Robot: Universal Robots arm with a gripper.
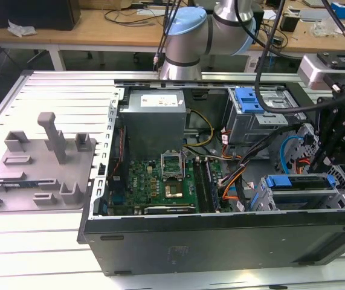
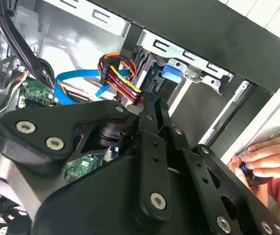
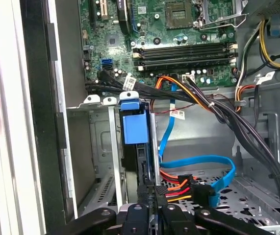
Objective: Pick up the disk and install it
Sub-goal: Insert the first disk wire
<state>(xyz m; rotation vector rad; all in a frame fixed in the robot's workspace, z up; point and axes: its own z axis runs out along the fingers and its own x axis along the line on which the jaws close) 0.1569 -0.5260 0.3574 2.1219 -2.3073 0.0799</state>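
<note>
The disk [image 1: 296, 184], silver with a bright blue carrier frame, sits in the drive cage at the front corner of the open computer case, on the exterior view's right. In the first wrist view the disk [image 3: 133, 126] shows edge-on, its blue end deep between the cage walls. My gripper [image 3: 149, 190] stands at the disk's near end, its black fingers close together on either side of that edge. In the second wrist view the gripper [image 2: 152, 102] points at the blue end [image 2: 171, 73] of the disk. In the exterior view the gripper [image 1: 328, 162] hangs over the cage's right end.
Orange, red and blue cables [image 3: 184, 183] lie right beside the disk bay. A person's hands are outside the case, off its edge. Another blue carrier [image 1: 251, 99] sits in the rear cage, next to the grey power supply [image 1: 154, 118]. A grey fixture plate [image 1: 39, 163] lies outside the case.
</note>
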